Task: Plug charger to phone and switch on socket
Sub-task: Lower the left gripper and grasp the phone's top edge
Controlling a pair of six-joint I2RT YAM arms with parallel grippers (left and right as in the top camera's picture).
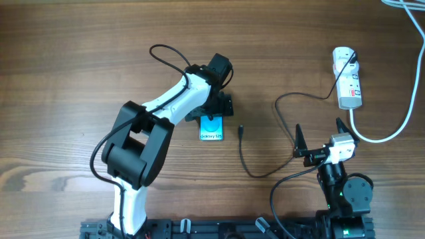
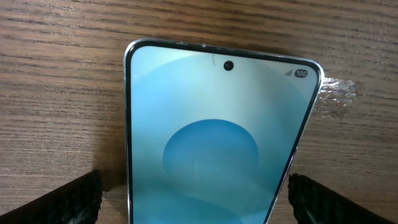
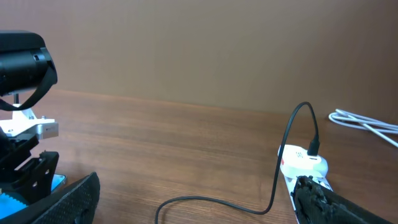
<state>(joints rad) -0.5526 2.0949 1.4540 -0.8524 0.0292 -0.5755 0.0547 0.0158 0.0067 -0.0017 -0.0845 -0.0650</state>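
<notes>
The phone point(image 1: 211, 127) lies flat mid-table, cyan screen up, with "Galaxy" text at its near end. My left gripper point(image 1: 217, 111) is open and straddles the phone's far end. In the left wrist view the phone point(image 2: 211, 124) fills the gap between the fingers of the left gripper point(image 2: 196, 193), with a small space on each side. The charger cable point(image 1: 287, 99) runs from its black plug point(image 1: 351, 61) in the socket point(image 1: 348, 85) to the loose connector tip point(image 1: 242, 131) right of the phone. My right gripper point(image 1: 320, 133) is open and empty, near the cable point(image 3: 217, 200) and the socket point(image 3: 301, 163).
A thick white cord point(image 1: 398, 126) loops from the socket along the right edge and also shows in the right wrist view point(image 3: 367, 122). A crumpled bit of clear tape point(image 2: 333, 96) sits by the phone's corner. The left arm point(image 3: 22, 93) stands at the left of the right wrist view.
</notes>
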